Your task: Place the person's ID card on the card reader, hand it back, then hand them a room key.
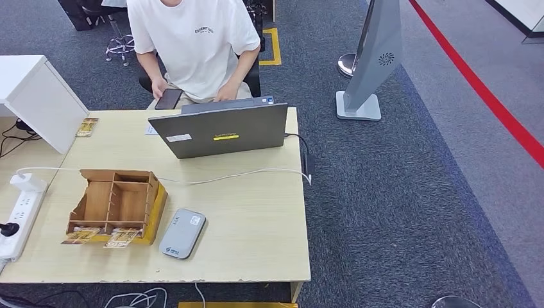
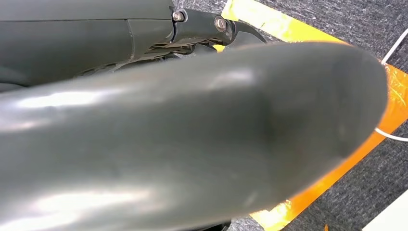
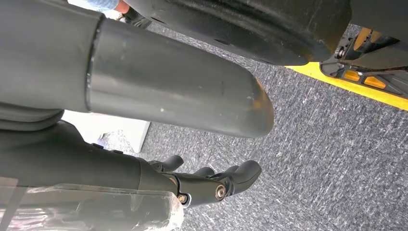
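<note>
The grey card reader [image 1: 183,233] lies flat near the table's front edge, right of a wooden organizer [image 1: 115,200]. Patterned key cards [image 1: 122,237] stick out of the organizer's front slots. A person in a white T-shirt [image 1: 192,45] sits behind the laptop and holds a dark phone [image 1: 168,98]. My left hand [image 2: 192,144] hangs over the carpet beside orange floor tape, its thick thumb close to the lens and its dark fingers [image 2: 202,26] beyond, holding nothing. My right hand [image 3: 159,96] hangs over grey carpet, thumb and fingers [image 3: 226,180] apart with nothing between them.
An open grey laptop [image 1: 221,130] stands at the table's far middle, and a white cable [image 1: 244,173] runs across the tabletop. A power strip [image 1: 19,215] lies at the left edge, a white box [image 1: 35,96] at the far left, with another card [image 1: 86,127] beside it. A grey floor stand [image 1: 372,64] rises to the right.
</note>
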